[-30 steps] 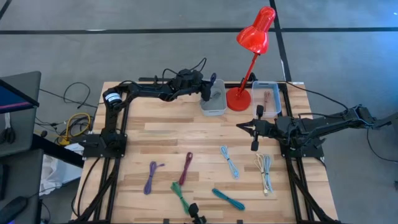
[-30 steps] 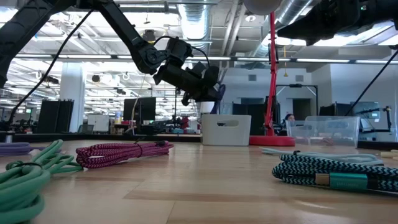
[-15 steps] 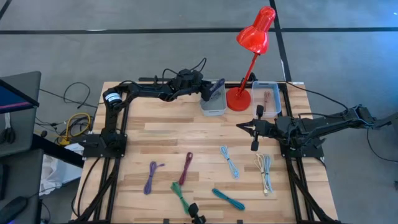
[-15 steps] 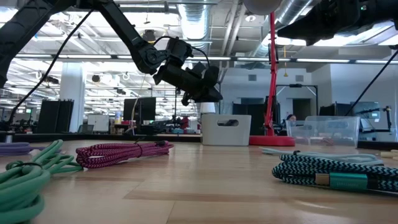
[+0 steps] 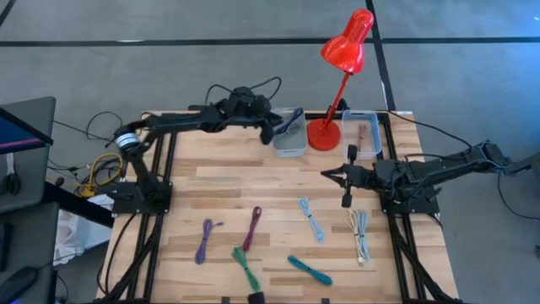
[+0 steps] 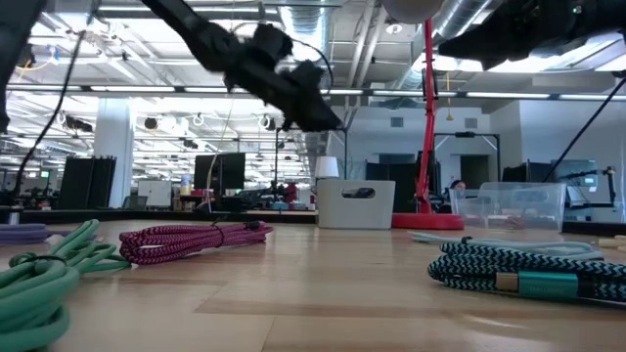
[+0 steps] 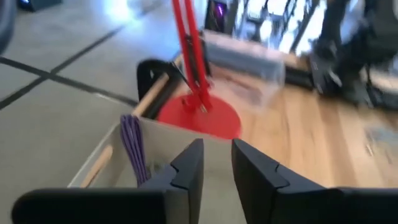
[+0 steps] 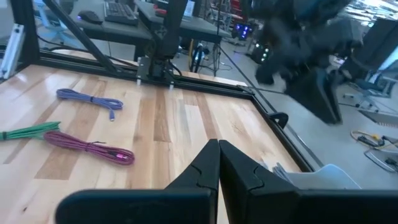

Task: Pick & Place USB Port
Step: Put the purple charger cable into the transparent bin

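High view: a purple cable [image 5: 289, 123] is seen lying in the grey bin [image 5: 289, 143] at the far edge of the counter [image 5: 219, 186], beside the red lamp base [image 5: 323, 134]. In the left wrist view the same purple cable [image 7: 132, 148] is seen draped against the bin's inner wall [image 7: 99, 163], clear of the fingers [image 7: 186, 171].
Left hand [image 5: 268, 133] is held raised just beside the bin's left edge; fingers are parted with a narrow gap, nothing gripped.
Right hand [image 5: 344, 179] is parked above the counter's right half, clenched shut, empty; fingertips [image 8: 208, 163] are seen pressed together in the right wrist view.
A clear bin [image 5: 361, 133] is placed right of the lamp.
Other cables are laid on the near half of the counter: violet [image 5: 206, 239], magenta [image 5: 252, 228], green [image 5: 245, 268], teal [image 5: 309, 269], light blue [image 5: 310, 219], pale striped [image 5: 359, 233].
Low view: left arm [image 6: 284, 83] is blurred above the grey bin [image 6: 354, 202].
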You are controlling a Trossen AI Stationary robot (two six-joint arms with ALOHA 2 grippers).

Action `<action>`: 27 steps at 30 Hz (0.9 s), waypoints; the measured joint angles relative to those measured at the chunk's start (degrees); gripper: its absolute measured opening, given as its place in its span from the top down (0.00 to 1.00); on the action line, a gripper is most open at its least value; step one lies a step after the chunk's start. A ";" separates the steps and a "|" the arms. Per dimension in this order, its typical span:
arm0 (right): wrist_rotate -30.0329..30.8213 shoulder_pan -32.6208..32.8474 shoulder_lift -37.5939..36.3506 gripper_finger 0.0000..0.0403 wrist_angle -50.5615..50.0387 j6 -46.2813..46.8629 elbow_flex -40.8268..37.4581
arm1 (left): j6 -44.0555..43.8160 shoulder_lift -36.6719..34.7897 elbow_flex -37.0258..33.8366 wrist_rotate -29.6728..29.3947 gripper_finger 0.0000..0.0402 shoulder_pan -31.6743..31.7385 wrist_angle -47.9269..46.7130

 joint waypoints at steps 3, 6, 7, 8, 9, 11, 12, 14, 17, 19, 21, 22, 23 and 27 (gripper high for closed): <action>0.15 0.03 0.02 1.00 0.08 -0.84 -0.01 | 2.85 -5.98 -0.42 -0.02 0.86 -0.77 -7.37; 0.19 0.01 0.02 1.00 0.12 -0.84 0.01 | 3.67 -12.56 -3.83 0.02 0.90 -1.56 -10.65; 0.19 0.01 0.02 1.00 0.12 -0.84 -0.01 | 3.64 -14.78 -5.52 0.05 0.91 -1.75 -11.46; 0.19 0.01 0.02 1.00 0.11 -0.84 0.00 | 3.57 -17.19 -7.42 0.15 0.92 -1.86 -12.10; 0.19 0.01 0.02 1.00 0.12 -0.86 0.01 | 3.30 -19.70 -9.52 0.21 0.93 -1.85 -12.55; 0.19 0.01 0.02 1.00 0.12 -0.86 -0.01 | 2.41 -24.89 -13.98 0.17 0.94 -1.80 -12.69; 0.19 0.01 0.02 1.00 0.11 -0.88 -0.01 | 1.30 -27.66 -16.53 0.07 0.95 -1.78 -12.73; 0.19 0.01 0.02 1.00 0.14 -0.89 -0.01 | -1.47 -32.87 -21.47 -0.02 0.95 -1.78 -12.88; 0.19 -0.02 0.02 1.00 0.15 -0.91 0.01 | -6.37 -40.52 -28.48 -0.03 0.95 -1.86 -12.90; 0.19 -0.14 0.02 1.00 0.18 -0.91 -0.01 | -9.13 -45.18 -32.76 -0.23 0.95 -2.10 -12.89; 0.20 -0.14 0.02 1.00 0.28 -0.91 -0.01 | -11.11 -49.28 -36.45 -0.27 0.95 -2.86 -12.93; 0.21 -0.14 0.02 1.00 0.35 -0.91 0.01 | -12.04 -51.19 -38.08 -0.21 0.95 -3.36 -12.91; 0.21 -0.14 0.02 1.00 0.46 -0.91 0.00 | -12.82 -52.84 -39.53 -0.17 0.95 -3.91 -12.91; 0.21 -0.14 0.02 1.00 0.51 -0.91 -0.01 | -16.36 -57.52 -43.61 -0.22 0.95 -6.32 -13.15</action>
